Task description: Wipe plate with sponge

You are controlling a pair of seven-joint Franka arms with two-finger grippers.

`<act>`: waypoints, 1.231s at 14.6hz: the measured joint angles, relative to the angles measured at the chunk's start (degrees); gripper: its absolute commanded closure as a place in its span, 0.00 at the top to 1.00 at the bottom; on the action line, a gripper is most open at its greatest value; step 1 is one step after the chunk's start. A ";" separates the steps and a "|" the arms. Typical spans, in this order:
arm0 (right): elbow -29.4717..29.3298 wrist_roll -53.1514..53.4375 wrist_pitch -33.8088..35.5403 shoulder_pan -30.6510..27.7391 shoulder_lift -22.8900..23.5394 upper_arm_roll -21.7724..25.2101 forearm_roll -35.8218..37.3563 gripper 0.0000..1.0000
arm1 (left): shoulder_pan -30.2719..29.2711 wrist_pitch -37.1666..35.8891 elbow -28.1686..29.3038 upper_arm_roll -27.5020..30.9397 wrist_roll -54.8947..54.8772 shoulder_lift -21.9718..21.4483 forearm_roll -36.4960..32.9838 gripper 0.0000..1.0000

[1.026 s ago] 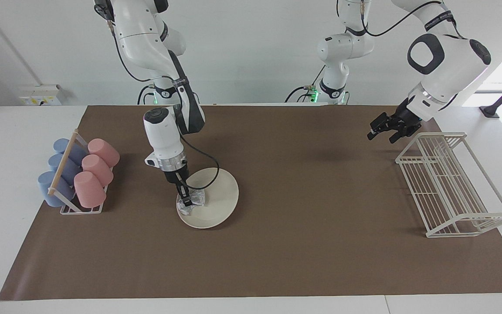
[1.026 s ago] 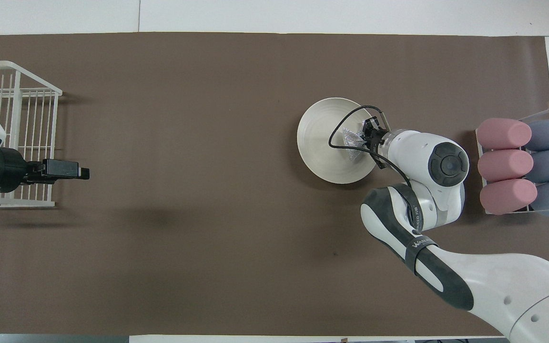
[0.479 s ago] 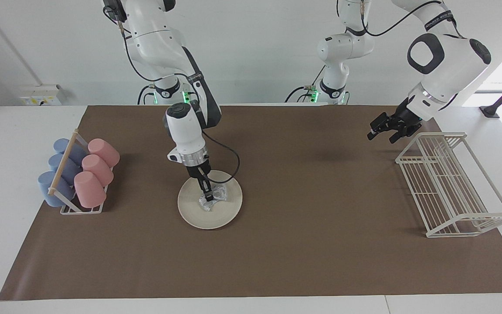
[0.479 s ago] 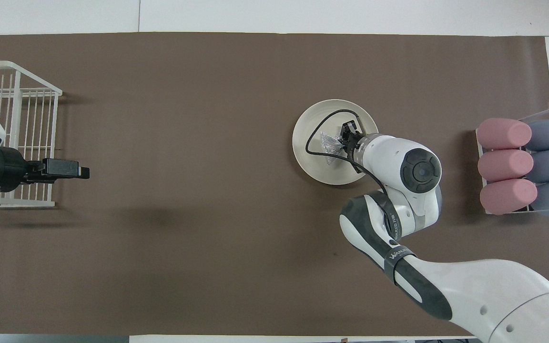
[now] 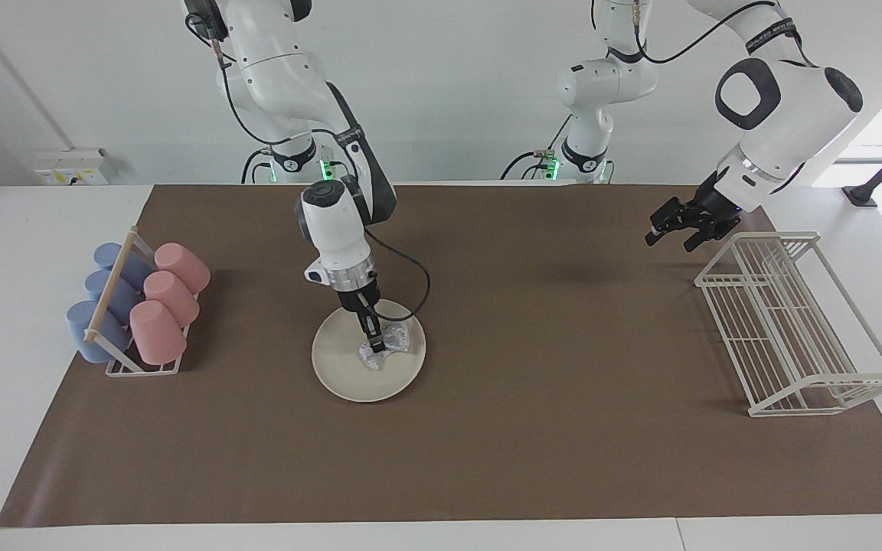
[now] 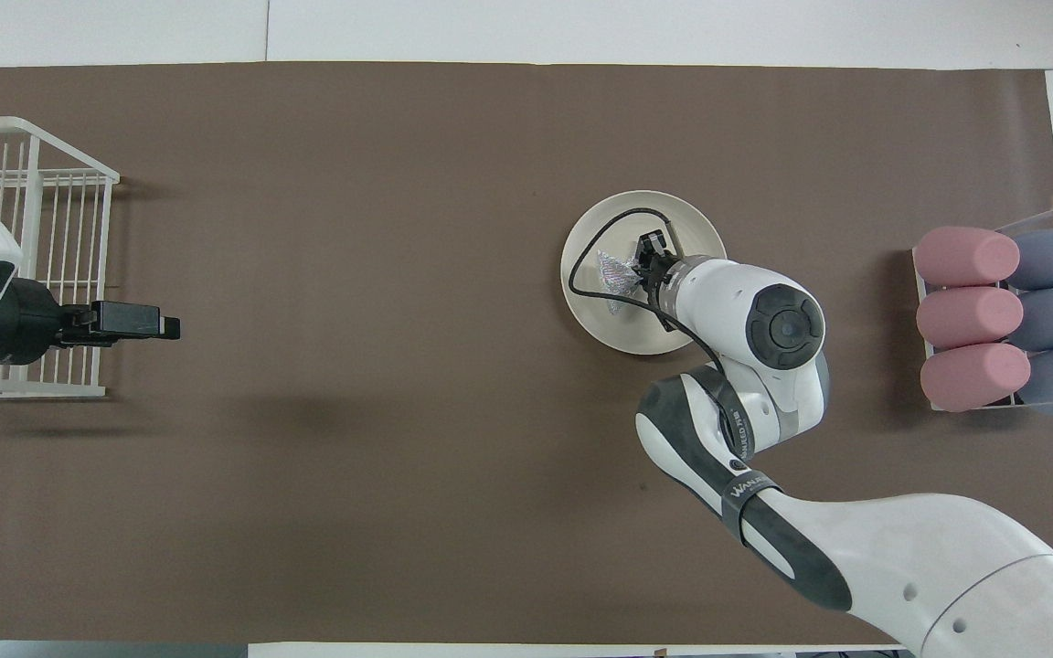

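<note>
The cream-white plate (image 5: 338,366) lies flat on the brown mat, toward the right arm's end of the table; it also shows in the overhead view (image 6: 607,324). My right gripper (image 5: 374,342) points down onto the plate and is shut on the silvery crinkled sponge (image 5: 387,344). The sponge presses on the plate's surface, on the side toward the left arm's end. In the overhead view the right gripper (image 6: 638,271) holds the sponge (image 6: 611,274) over the plate's middle. My left gripper (image 5: 661,229) waits in the air beside the white wire rack, also seen from overhead (image 6: 165,324).
A white wire rack (image 5: 789,321) stands at the left arm's end of the mat. A small rack of pink and blue cups (image 5: 138,306) lying on their sides stands at the right arm's end. The right arm's cable (image 5: 410,295) loops over the plate.
My right gripper has dragged the sponge across the plate toward the left arm's end. The plate, pressed at one edge and tipped a second ago, now lies flat. The left arm has barely moved.
</note>
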State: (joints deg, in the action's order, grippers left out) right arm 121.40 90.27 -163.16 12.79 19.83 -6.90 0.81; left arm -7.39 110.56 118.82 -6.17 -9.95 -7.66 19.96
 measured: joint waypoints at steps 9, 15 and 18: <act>-2.68 -2.99 5.36 -0.65 -0.35 -0.07 0.00 0.00 | 0.15 1.17 0.00 0.08 0.10 0.00 0.00 1.00; -10.55 -2.99 30.99 -0.33 -11.67 -0.25 0.00 0.00 | 0.16 1.62 0.00 0.08 0.52 0.00 0.00 1.00; -17.36 -2.93 43.69 1.83 -13.98 -0.38 0.01 0.00 | 0.16 1.63 0.01 0.07 1.91 0.00 0.00 1.00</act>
State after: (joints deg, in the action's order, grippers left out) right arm 104.04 87.34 -119.47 14.62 5.86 -7.27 0.82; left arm -7.24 112.19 118.83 -6.10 -8.04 -7.66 19.96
